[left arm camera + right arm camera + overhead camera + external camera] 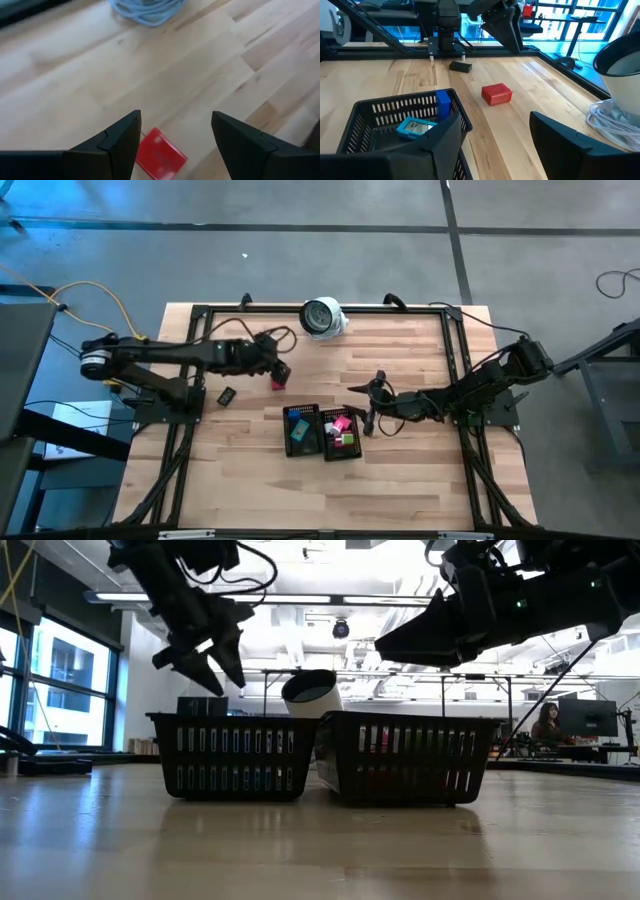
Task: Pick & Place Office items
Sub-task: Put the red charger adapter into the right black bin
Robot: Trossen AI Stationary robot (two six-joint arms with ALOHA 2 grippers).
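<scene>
A red piece (277, 383) lies flat on the wooden table, left of centre; it also shows in the left wrist view (160, 156) and the right wrist view (496, 94). My left gripper (281, 370) is open and hangs above it, its fingers (125, 132) on either side without touching. Two black mesh trays stand side by side at the middle. The left tray (286, 432) holds a blue piece (443, 102) and a light blue-and-white one (415, 127). The right tray (358, 448) holds pink (340, 423) and green (347, 441) pieces. My right gripper (371, 418) is open and empty beside the right tray's right side.
A round white-and-grey object (323, 317) with a coiled cable (145, 10) sits at the table's far edge. A small black item (227, 395) lies left of the red piece. A dark frame runs along the table's edges. Bare wood lies at the near side.
</scene>
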